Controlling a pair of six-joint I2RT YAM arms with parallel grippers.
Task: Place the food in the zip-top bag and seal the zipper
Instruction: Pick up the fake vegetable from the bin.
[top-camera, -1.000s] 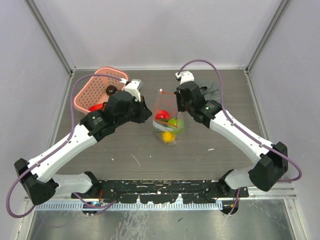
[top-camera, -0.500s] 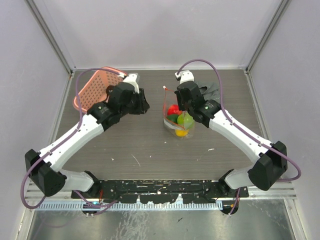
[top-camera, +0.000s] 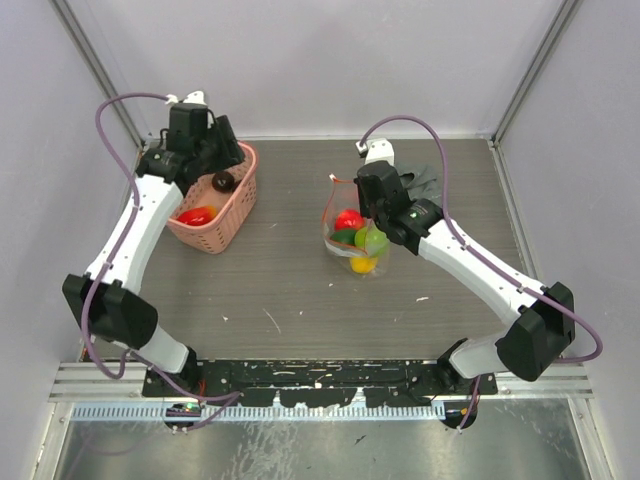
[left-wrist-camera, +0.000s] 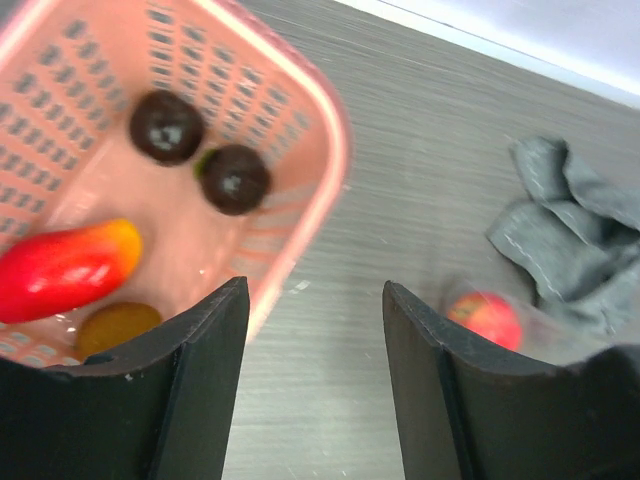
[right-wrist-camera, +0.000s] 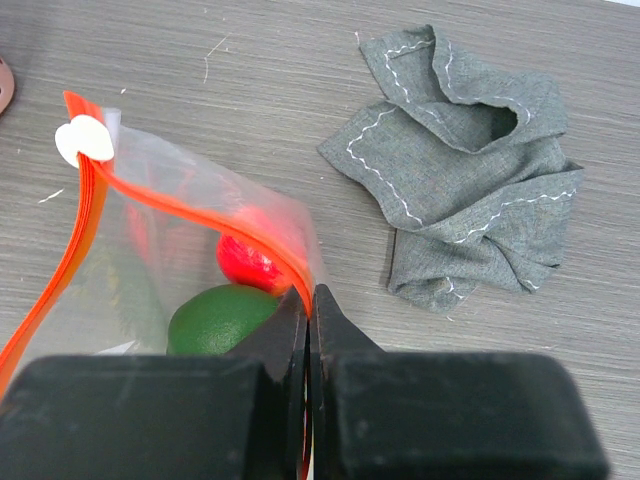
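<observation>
**Bag half loaded, one claw on bag-holding duty**

The right claw (right-wrist-camera: 308, 300) is clamped shut on the zipper (right-wrist-camera: 200, 215) of the zip-top bag (right-wrist-camera: 150, 270), pinching the orange strip at one end of the mouth. My read is that it's holding that edge up so the mouth gapes and the stuff inside doesn't roll out. The white slider tab (right-wrist-camera: 83, 138) sits at the opposite end, so nothing's sealed yet.

The bag is in the middle of the counter (right-wrist-camera: 250, 60). It's right of the pink basket (left-wrist-camera: 320, 130), and just left of and a bit nearer than the grey cloth (right-wrist-camera: 470, 160). Inside there's a red piece (right-wrist-camera: 245, 262), a green piece (right-wrist-camera: 215, 318) and, from the top view, a yellow piece (top-camera: 362, 264).

The left claw (left-wrist-camera: 315, 300) is wide open with nothing in it, hanging over the basket's edge at the far left. Looks to me like it's lining up for another pick. In the basket are two dark pieces (left-wrist-camera: 167, 127), a long red-orange piece (left-wrist-camera: 65, 268) and a brownish piece (left-wrist-camera: 115, 325).

Labels or brands: none I can read anywhere.
</observation>
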